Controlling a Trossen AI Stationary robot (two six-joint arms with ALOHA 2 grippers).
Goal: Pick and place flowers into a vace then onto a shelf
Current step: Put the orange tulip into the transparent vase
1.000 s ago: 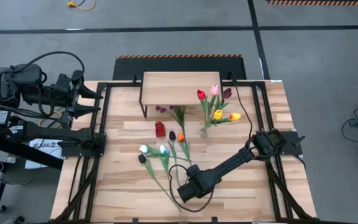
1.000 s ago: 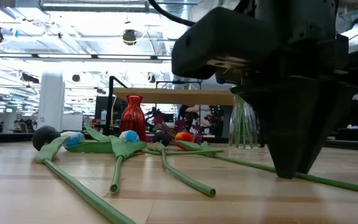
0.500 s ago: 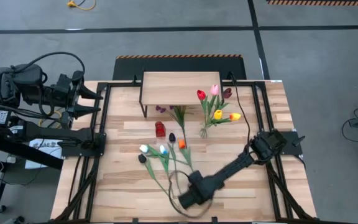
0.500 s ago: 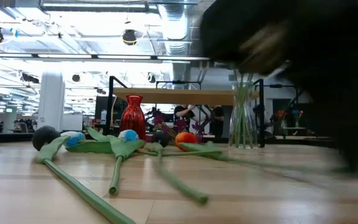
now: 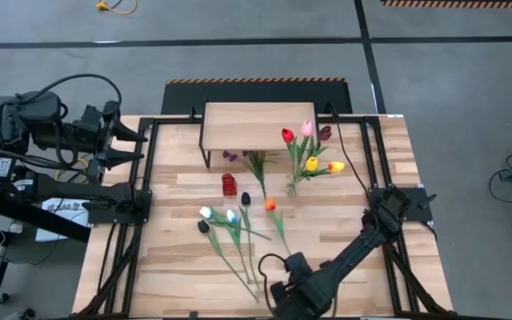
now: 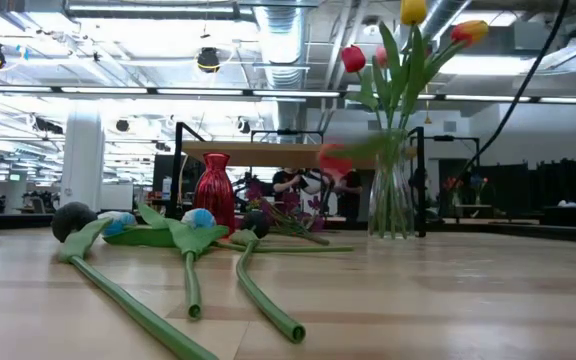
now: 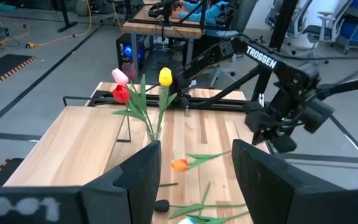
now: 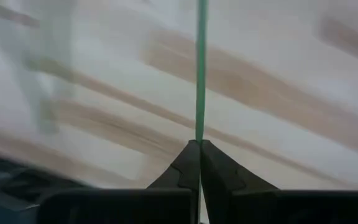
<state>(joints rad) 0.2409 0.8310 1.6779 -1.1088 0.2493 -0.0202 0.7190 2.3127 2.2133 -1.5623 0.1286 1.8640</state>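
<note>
The shelf (image 5: 258, 125) stands bare at the far edge of the table, with a clear glass vase (image 6: 392, 198) of tulips just in front of its right end and a small red vase (image 5: 229, 185) near the middle; the left arm waits off the table's left side, its gripper (image 7: 194, 177) released and holding nothing. The step in hand is a pick: the right gripper (image 5: 284, 294), at the near edge, is clenched on the stem of the orange tulip (image 5: 270, 204), whose head is well apart toward the centre; next, I judge, it must carry the stem, already lifted clear of the loose flowers (image 5: 225, 219), to a vase and stand it in there.
</note>
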